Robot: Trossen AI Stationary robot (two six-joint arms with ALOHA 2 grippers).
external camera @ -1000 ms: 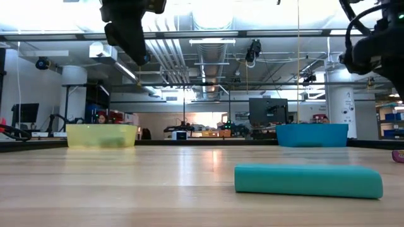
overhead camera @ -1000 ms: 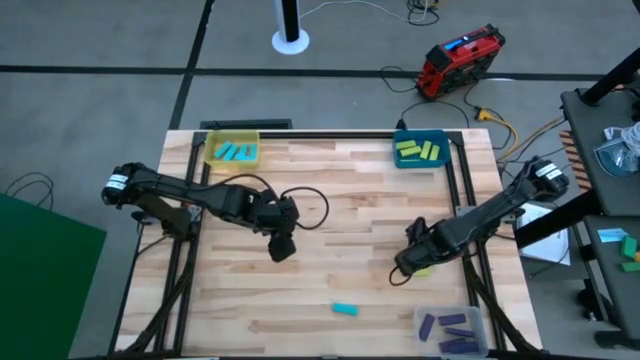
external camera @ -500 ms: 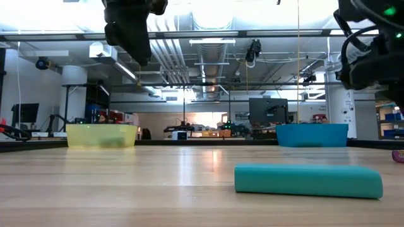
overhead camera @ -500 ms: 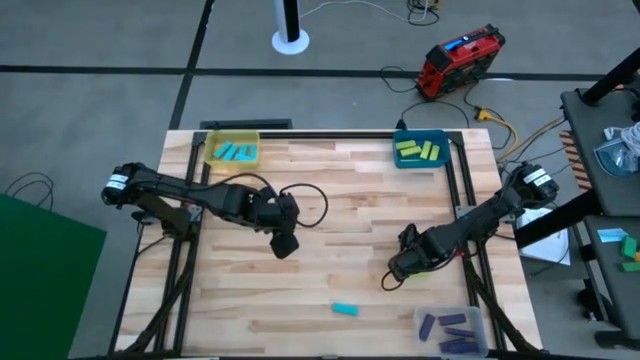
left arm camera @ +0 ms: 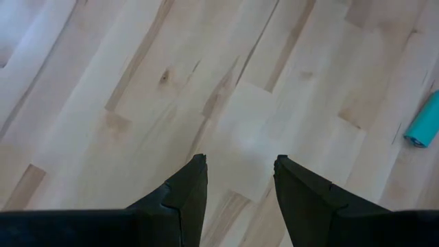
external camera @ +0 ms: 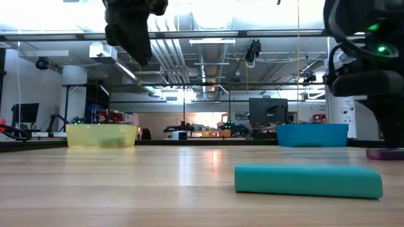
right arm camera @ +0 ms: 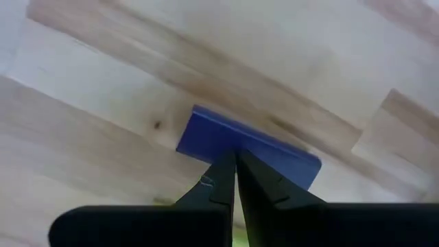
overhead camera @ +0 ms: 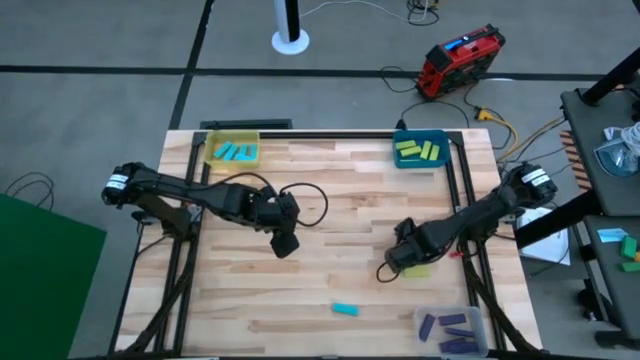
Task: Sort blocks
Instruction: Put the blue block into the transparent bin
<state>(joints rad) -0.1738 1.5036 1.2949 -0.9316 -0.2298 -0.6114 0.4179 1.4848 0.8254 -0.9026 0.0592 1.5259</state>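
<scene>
When checked at the jaws, found right gripper [right arm camera: 235, 161] pressed tip to tip, pinching nothing, tips set against the near edge of a purple block [right arm camera: 206, 134] lying flat on the wood. Placed gripper and block at right of centre in the high view, above the clear tray [overhead camera: 417, 318] at lower right, which already holds purple pieces. Compared with a second ago: logged right gripper shifted leftward across the high frame and sunk lower at the right edge of the low view. Judged a nudge or a fresh approach rather than a hold; block not yet secured, not yet binned.

Found left gripper [left arm camera: 240, 165] spread and empty, hanging over bare wood at centre-left, position unchanged. Noted cyan block [overhead camera: 345, 309] loose at lower centre, well apart from the yellow tray [overhead camera: 210, 150] at upper left. Counted at least two pieces unsorted.
</scene>
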